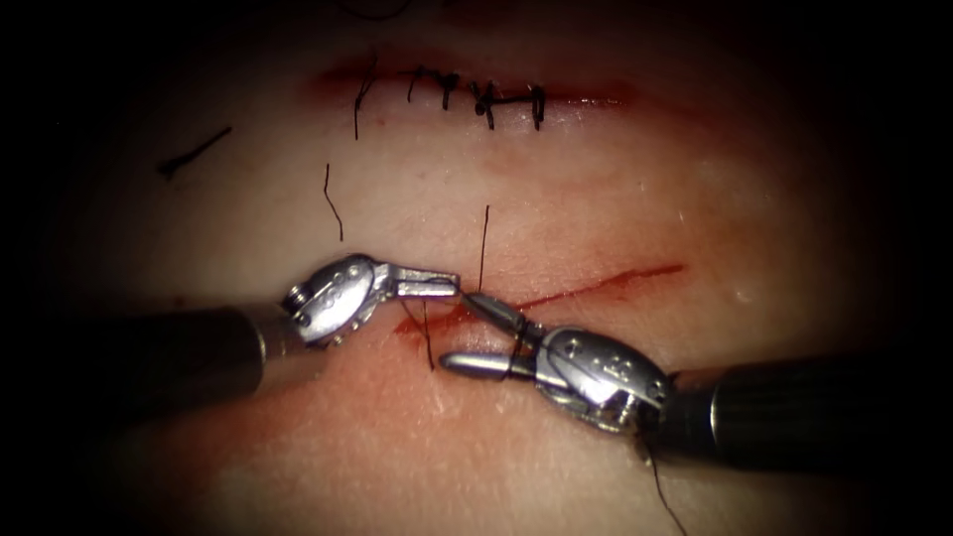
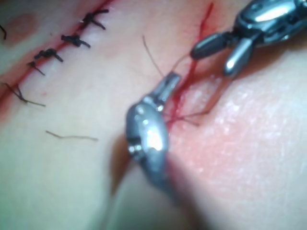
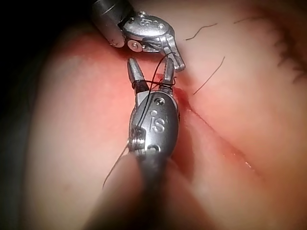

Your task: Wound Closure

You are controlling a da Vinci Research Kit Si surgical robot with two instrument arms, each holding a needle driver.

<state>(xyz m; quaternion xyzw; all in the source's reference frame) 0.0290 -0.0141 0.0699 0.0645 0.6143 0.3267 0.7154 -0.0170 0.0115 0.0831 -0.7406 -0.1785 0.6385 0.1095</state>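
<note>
The open cut (image 1: 596,285) runs across the tissue (image 1: 615,199) with red fluid along it. My left tool (image 1: 452,288) comes in from the left and its jaws are shut on the black thread (image 1: 483,243) at the cut's left end. From the right, my right tool (image 1: 459,331) lies over the same end, jaws open, with the thread looped around both jaws (image 1: 516,347). The right wrist view has this loop (image 3: 152,85) crossing the right tool (image 3: 149,64) beside the left tool (image 3: 180,64). A short thread tail (image 1: 428,342) hangs across the cut below the left tool (image 2: 172,79).
Farther back, a second cut (image 1: 476,94) is closed with several dark stitches. Loose thread ends lie on the tissue at the left (image 1: 194,154) and between the two cuts (image 1: 333,203). Thread trails from the right tool's shaft (image 1: 663,491).
</note>
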